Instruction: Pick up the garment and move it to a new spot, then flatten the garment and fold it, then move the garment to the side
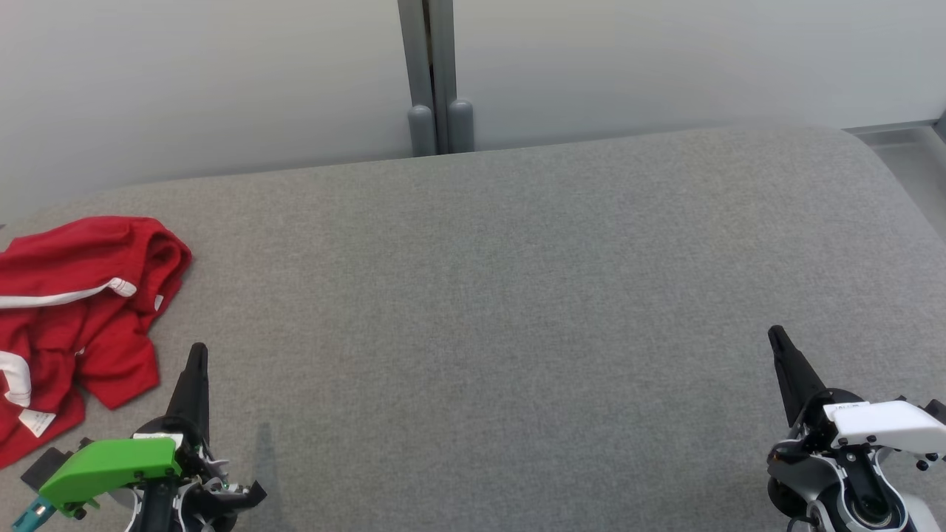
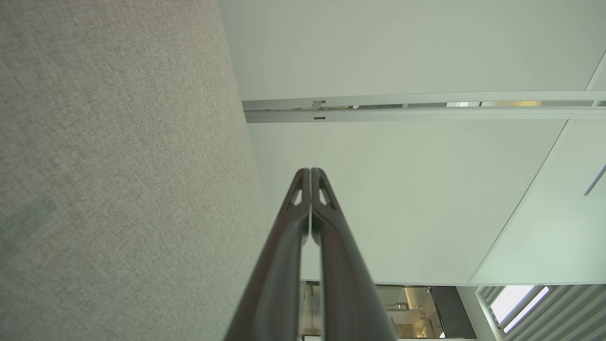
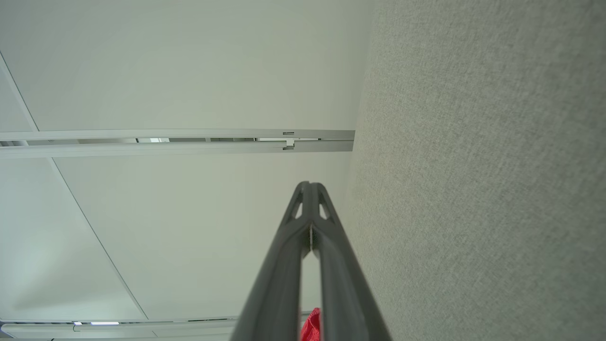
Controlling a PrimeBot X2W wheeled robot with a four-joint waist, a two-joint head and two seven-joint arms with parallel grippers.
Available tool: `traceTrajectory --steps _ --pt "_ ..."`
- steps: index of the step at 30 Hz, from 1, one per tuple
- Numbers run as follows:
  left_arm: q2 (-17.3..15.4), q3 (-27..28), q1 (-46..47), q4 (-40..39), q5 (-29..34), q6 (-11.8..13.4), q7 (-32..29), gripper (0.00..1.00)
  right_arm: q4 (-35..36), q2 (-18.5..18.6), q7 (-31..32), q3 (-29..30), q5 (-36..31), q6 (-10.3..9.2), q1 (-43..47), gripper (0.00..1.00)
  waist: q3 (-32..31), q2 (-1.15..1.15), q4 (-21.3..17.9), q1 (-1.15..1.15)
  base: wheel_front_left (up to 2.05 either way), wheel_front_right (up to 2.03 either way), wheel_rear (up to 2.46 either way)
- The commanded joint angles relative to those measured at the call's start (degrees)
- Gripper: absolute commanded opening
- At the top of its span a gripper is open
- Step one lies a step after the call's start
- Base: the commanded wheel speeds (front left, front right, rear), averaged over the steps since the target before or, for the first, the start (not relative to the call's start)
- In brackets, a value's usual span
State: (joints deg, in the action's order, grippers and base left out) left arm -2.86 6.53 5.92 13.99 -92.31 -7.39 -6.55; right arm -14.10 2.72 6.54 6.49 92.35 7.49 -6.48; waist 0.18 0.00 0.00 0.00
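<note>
If I reach for the red garment (image 1: 81, 318) with my left claw (image 1: 197, 353) as it is, fingers pressed together and holding nothing, I judge I would only shove the crumpled cloth toward the edge of the grey padded surface (image 1: 517, 295). If I open late, I may pinch one loose fold and lift a twisted bunch. The garment lies heaped at the surface's far left, just beside my left claw's tip without touching it, while my right claw (image 1: 776, 338), likewise closed and empty, sits well apart at the right.
</note>
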Motion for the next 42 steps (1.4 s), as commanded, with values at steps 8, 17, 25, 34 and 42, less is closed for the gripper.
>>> traceTrajectory --steps 8,17,25,34,42 --pt "0.11 -0.08 -0.35 0.76 0.03 0.01 0.09 1.00 -0.65 -0.22 -0.03 -0.03 -0.04 0.00 0.21 1.00 0.01 0.00 0.00 0.00 0.00 0.00 0.00" --pt "-0.79 -1.29 0.26 2.46 6.30 0.03 2.41 1.00 -0.74 1.07 -2.36 -1.34 -5.62 -0.01 0.18 1.00 0.16 0.00 0.03 0.00 0.00 0.00 0.00" --pt "-0.89 -2.22 0.99 2.58 17.36 0.08 4.54 1.00 -0.34 1.30 -4.50 -1.65 -16.26 -0.01 -0.65 1.00 0.47 0.00 0.18 0.00 0.00 0.00 0.00" --pt "-1.42 -4.00 1.74 2.89 28.57 0.75 6.70 1.00 -0.13 0.80 -6.66 -0.84 -26.96 0.00 -1.21 1.00 0.84 0.00 0.49 0.00 0.00 0.00 0.00" --pt "-2.35 -5.91 1.89 3.23 37.08 3.11 8.47 1.00 -0.29 0.54 -8.44 -0.37 -35.81 0.00 -1.27 1.00 0.90 0.00 0.67 0.00 0.00 0.00 0.00"
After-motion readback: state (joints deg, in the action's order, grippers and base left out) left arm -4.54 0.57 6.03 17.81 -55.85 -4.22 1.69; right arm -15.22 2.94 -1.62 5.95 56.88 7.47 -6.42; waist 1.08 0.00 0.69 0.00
